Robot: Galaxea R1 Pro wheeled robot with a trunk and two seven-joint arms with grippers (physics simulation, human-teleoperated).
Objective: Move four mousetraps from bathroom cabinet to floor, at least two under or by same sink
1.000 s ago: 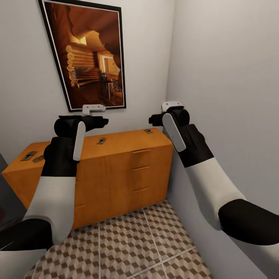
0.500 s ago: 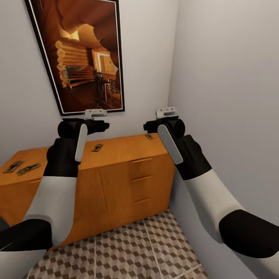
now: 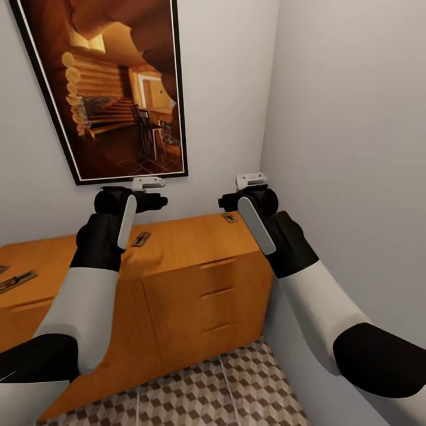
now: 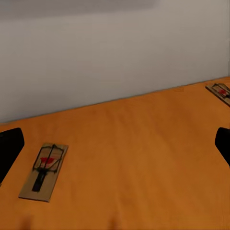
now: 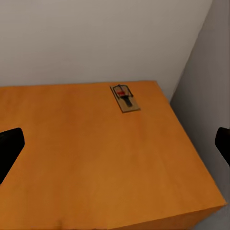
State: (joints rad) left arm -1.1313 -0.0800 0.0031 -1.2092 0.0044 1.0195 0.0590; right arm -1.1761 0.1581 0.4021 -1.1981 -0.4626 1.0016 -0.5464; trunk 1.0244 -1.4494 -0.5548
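Orange cabinet reached, traps untouched on top. Both grippers held wide, empty. Next: right lowered onto corner trap.

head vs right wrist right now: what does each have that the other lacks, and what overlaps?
Head only: the framed picture, the drawer fronts, the patterned bathroom floor, both arms, a mousetrap near the left gripper, two more at the cabinet's left end.
Right wrist only: the trap's red bait pad and the right gripper's open fingertips.
Both: the cabinet top, the corner mousetrap, the walls.
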